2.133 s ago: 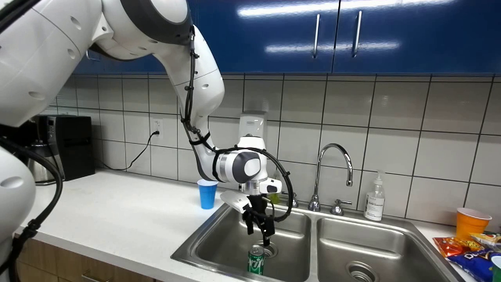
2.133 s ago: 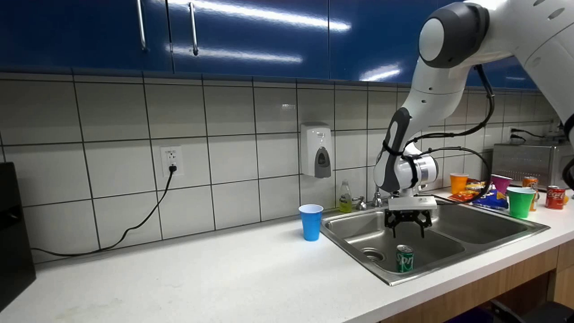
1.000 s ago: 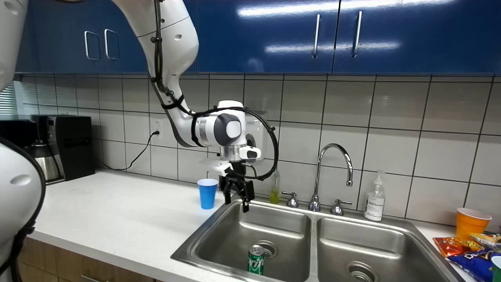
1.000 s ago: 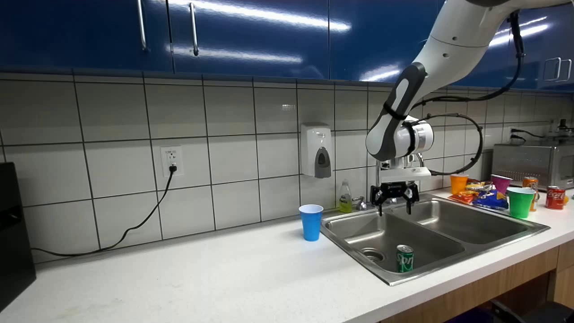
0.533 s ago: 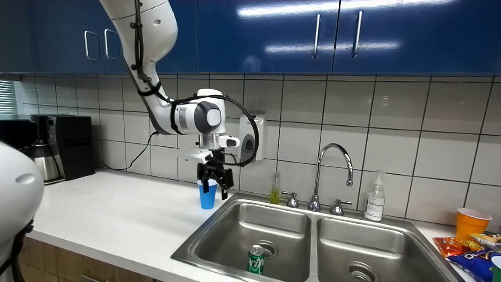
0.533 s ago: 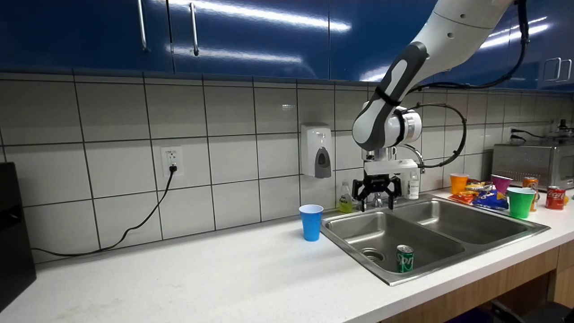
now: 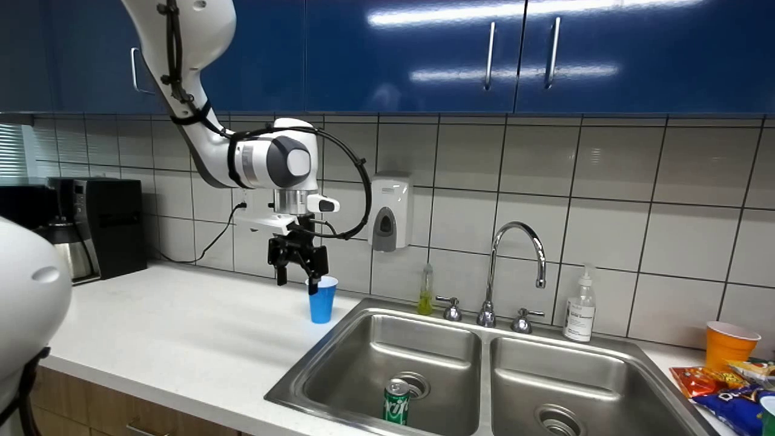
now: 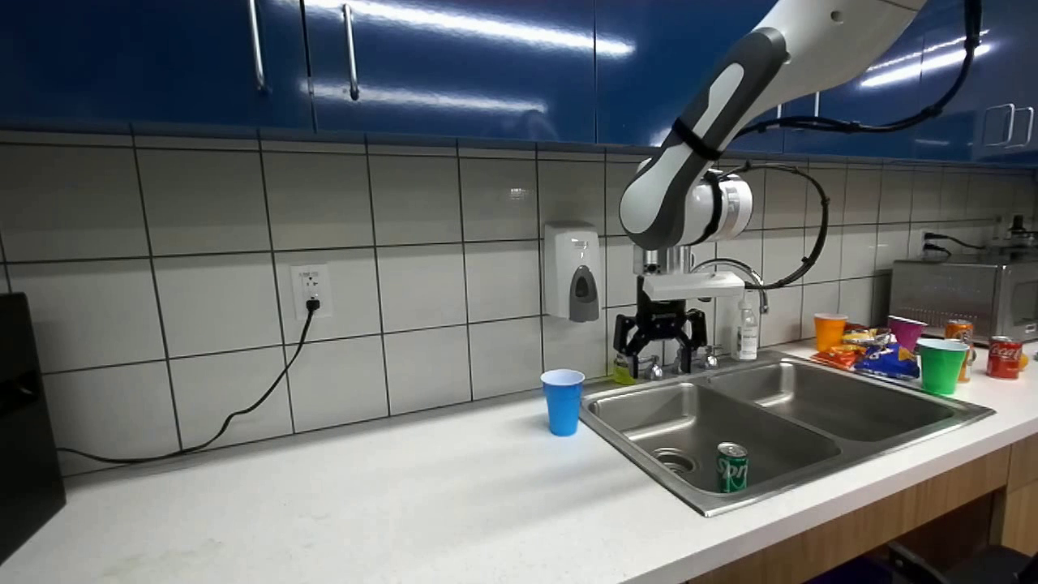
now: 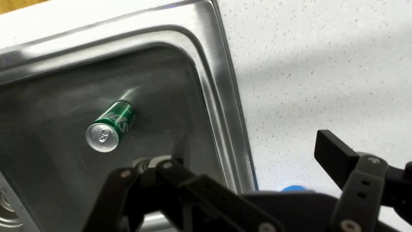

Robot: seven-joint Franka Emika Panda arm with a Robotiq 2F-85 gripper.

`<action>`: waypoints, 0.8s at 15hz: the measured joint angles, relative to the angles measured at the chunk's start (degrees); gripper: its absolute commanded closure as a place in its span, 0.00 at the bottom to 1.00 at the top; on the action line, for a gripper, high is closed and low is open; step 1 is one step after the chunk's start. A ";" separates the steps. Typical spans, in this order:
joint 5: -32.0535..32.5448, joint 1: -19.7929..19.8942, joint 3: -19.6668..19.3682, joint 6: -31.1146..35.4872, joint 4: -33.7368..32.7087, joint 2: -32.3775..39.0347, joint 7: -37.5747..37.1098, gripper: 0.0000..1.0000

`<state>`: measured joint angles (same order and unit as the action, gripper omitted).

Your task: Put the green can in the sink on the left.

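green can (image 7: 396, 402) stands in left sink (image 7: 424, 342), gripper (image 8: 658, 371) spread wide.

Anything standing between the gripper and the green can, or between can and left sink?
Nothing visible does: the green can already stands in the left sink, and no object shows between it and the open gripper.

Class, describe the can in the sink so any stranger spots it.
Find the steel double sink. In its left basin, in both exterior views, a green can stands near the drain. Its colour sets it apart from the red can on the counter.
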<state>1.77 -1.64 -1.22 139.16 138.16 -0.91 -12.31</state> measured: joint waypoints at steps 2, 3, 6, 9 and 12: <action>-0.69 -0.18 0.85 -1.12 0.90 -1.44 0.74 0.00; -1.02 -0.30 1.14 -1.67 1.36 -2.14 1.21 0.00; -2.16 -0.68 1.84 -3.53 2.60 -4.17 2.59 0.00; -2.69 -1.06 2.33 -5.22 3.71 -6.09 3.47 0.00; -2.88 -1.48 2.45 -6.63 5.16 -8.12 3.94 0.00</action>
<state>-1.11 -3.12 1.23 132.54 143.33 -9.03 -8.37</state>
